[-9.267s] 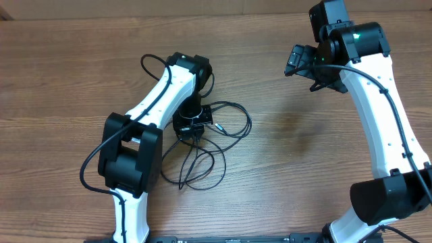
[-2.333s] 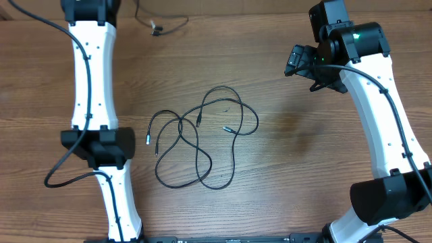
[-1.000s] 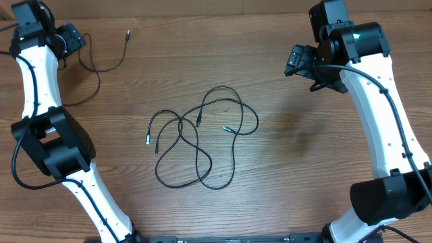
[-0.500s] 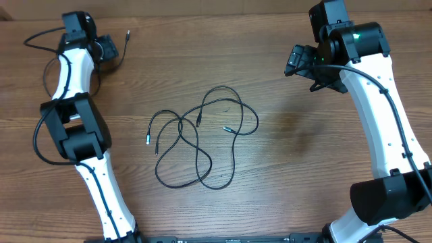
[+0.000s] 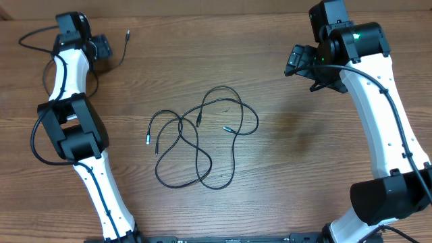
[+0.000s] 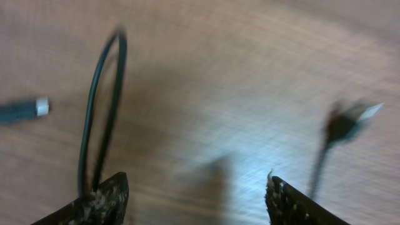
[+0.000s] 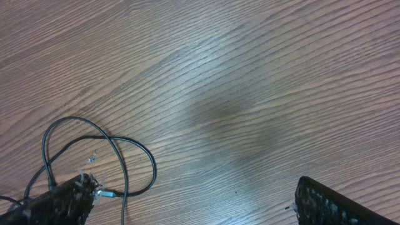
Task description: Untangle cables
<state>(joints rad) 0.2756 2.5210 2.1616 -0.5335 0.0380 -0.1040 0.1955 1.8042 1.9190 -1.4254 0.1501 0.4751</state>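
A tangle of cables [image 5: 181, 125] is lying in the middle of the counter [image 5: 290, 155]: thin black cords looping over each other in several open rings, with 2 small silver-tipped plugs [image 5: 227, 128] showing at its left and right edges. 1 lone cable [image 5: 125, 46] is lying well apart from the tangle, up and to the left of it. The left tool [image 5: 102, 47] is hovering just beside that lone cable, its jaws standing apart over bare wood. In the blurred left wrist view, a black loop [image 6: 100, 106] is running down to 1 fingertip [image 6: 103, 197]. The right tool [image 5: 297, 64] is hanging well up and to the right of the tangle, jaws spread wide and gripping nothing.

Compared with half a second ago, the left arm is sitting slightly farther from the tangle, while the tangle and the right arm are lying exactly as before.
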